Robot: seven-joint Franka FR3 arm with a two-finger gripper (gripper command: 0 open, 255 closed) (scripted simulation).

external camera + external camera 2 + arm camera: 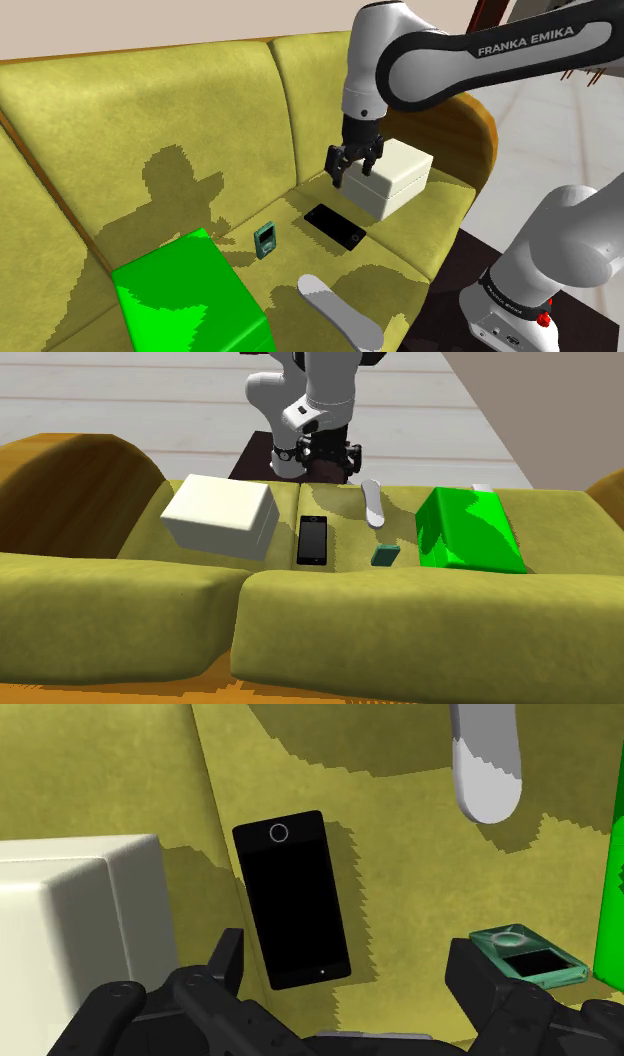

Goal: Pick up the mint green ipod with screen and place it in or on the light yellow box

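Nearest in the shoulder view stands a bright green box [190, 295] on the seat of the olive-yellow sofa [200, 120]. Beside it, along the front edge of the seat, lies a long flat grey-white piece [340, 310] with rounded ends. A little farther, toward the back edge of the seat, stands the mint green ipod [265, 240]. It is upright with its dark screen to the front, between the green box and a black phone [336, 227], and it touches neither of them. The phone lies flat, in the middle of the seat. Just beyond the phone, at the end of the seat by the armrest, stands the pale cream box [395, 178]; it is closed.

The white arm [470, 55] reaches over the front edge of the seat, and its jaws hang above the seat, at the corner of the cream box that faces the phone. The jaws are spread wide and hold nothing. In the wrist view the phone shows between them, the cream box beside one finger and the ipod beside the other. Behind all stands the backrest of the sofa.
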